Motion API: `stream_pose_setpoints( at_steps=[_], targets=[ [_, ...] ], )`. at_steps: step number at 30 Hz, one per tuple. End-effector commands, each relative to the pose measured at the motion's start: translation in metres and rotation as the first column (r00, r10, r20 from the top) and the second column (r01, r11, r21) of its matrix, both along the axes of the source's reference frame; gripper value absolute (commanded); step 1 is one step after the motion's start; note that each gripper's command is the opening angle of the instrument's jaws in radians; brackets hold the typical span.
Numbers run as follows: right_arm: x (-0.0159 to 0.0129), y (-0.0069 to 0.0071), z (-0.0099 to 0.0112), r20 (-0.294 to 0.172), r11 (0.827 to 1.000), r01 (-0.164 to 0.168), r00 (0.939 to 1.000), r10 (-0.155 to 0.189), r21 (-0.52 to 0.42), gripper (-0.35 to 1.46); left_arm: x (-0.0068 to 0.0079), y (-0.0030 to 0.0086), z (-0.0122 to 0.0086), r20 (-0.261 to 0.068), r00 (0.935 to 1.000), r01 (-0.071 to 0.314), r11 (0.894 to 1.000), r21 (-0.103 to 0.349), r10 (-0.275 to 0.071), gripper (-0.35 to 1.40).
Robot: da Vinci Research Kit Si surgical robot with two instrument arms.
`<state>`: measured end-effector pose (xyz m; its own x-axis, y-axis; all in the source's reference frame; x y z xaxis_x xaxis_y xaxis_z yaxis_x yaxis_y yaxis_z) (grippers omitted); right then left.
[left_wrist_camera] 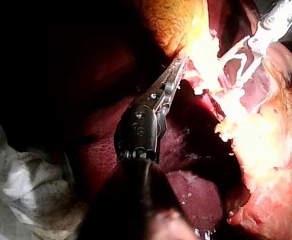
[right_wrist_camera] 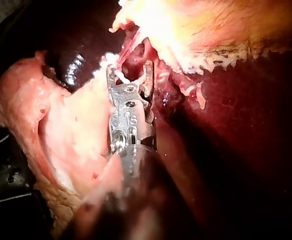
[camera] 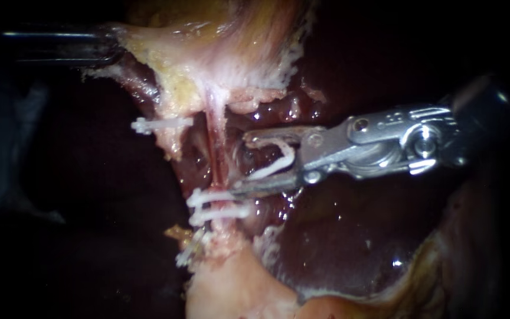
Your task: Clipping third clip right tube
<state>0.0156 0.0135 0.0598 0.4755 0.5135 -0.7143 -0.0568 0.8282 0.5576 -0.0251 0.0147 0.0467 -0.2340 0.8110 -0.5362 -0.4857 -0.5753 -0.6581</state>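
Two clips (camera: 208,197) on right tube (camera: 214,145) — right instrument (camera: 241,162) claw spread wide, carrying open clip (camera: 287,155); get tube fully inside, clear of them, before squeezing.

left tool (camera: 112,46) grips tissue (camera: 166,50), right tool (camera: 243,163) holds clip (camera: 283,158) in wide jaws

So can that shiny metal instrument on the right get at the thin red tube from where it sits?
Probably yes. The right instrument, its jaws holding a white plastic clip, faces the thin red tube just ahead, with a bare stretch above the two white clips already there and nothing between.
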Motion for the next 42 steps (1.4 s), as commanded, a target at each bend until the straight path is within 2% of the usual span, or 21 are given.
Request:
stream_pose_setpoints(
  at_steps=[1,9,15,22,25,28,30,34,39,42],
  targets=[
    [0.0004,0.0000,0.0003,-0.003,1.000,-0.003,1.0000,0.003,0.005,0.50,0.0000,0.0000,0.0001,0.000,1.0000,-0.001,1.000,0.000,0.001,-0.35],
    [0.0027,-0.0003,0.0021,-0.021,1.000,0.001,0.9998,0.000,0.028,0.50,-0.0001,-0.0001,0.0001,0.000,1.0000,0.000,1.000,-0.001,0.000,-0.35],
    [0.0042,-0.0002,0.0025,-0.062,0.999,-0.010,0.9980,0.013,0.050,0.49,-0.0002,-0.0001,0.0002,0.000,1.0000,0.000,1.000,-0.001,0.000,-0.35],
    [0.0053,0.0001,0.0027,-0.106,0.996,-0.033,0.9935,0.042,0.084,0.49,-0.0002,-0.0002,0.0002,0.000,1.0000,0.000,1.000,-0.001,0.000,-0.35],
    [0.0052,0.0002,0.0025,-0.138,0.993,-0.040,0.9888,0.055,0.112,0.49,-0.0002,-0.0002,0.0002,0.000,1.0000,0.000,1.000,-0.001,0.000,-0.35],
    [0.0052,0.0002,0.0022,-0.177,0.988,-0.046,0.9816,0.072,0.147,0.49,-0.0002,-0.0002,0.0002,0.000,1.0000,0.000,1.000,-0.001,0.000,-0.35],
    [0.0051,0.0002,0.0017,-0.212,0.984,-0.043,0.9740,0.080,0.173,0.49,-0.0002,-0.0002,0.0002,0.000,1.0000,0.000,1.000,-0.001,0.000,-0.35],
    [0.0050,0.0002,0.0002,-0.277,0.972,-0.032,0.9557,0.098,0.233,0.49,-0.0002,-0.0002,0.0002,0.000,1.0000,0.000,1.000,-0.001,0.000,-0.35],
    [0.0049,0.0000,-0.0025,-0.343,0.964,-0.003,0.9341,0.098,0.267,0.49,-0.0001,-0.0002,0.0002,0.000,1.0000,0.000,1.000,-0.001,0.000,-0.35],
    [0.0047,0.0000,-0.0040,-0.373,0.960,0.017,0.9232,0.092,0.279,0.48,-0.0001,-0.0002,0.0002,0.000,1.0000,0.000,1.000,-0.001,0.000,-0.35]
  ],
)
